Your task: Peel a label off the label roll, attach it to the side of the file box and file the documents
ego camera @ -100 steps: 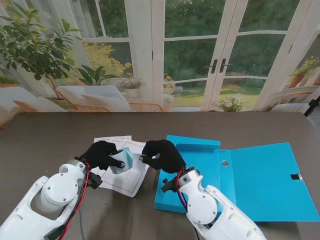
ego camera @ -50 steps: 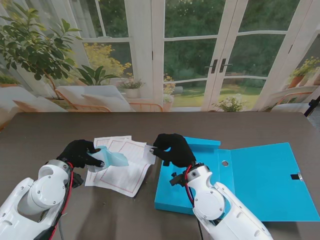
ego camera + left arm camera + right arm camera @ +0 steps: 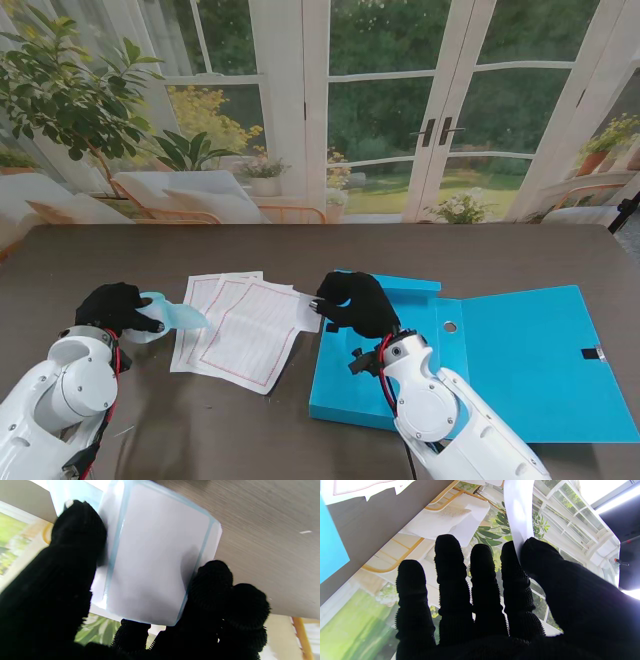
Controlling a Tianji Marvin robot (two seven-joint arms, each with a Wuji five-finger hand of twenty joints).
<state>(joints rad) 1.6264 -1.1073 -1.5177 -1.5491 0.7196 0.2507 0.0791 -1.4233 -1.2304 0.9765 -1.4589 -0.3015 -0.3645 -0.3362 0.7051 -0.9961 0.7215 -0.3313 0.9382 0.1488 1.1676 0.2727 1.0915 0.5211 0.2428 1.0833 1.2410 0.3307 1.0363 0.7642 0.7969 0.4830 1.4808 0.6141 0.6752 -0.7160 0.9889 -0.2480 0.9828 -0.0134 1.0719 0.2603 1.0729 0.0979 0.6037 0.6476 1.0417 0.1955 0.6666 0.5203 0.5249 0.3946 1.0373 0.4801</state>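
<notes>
My left hand (image 3: 113, 306) is shut on the label roll (image 3: 172, 316), a pale blue backing strip, held left of the documents. In the left wrist view the roll (image 3: 155, 562) shows a white label on blue-edged backing, gripped between thumb and fingers (image 3: 212, 580). My right hand (image 3: 352, 303) hovers over the left edge of the open blue file box (image 3: 520, 360). It pinches a peeled white label (image 3: 517, 515) between thumb and forefinger. The documents (image 3: 245, 325), several white sheets with red borders, lie fanned on the table between my hands.
The dark wooden table (image 3: 120, 250) stretches around everything. The file box's lid (image 3: 550, 340) lies flat to the right, its clasp (image 3: 594, 353) at the far right edge. Glass doors and plants stand behind the table.
My hands have drawn apart. The left carried the roll leftward off the documents. The right moved right toward the file box with the label pinched in it.
</notes>
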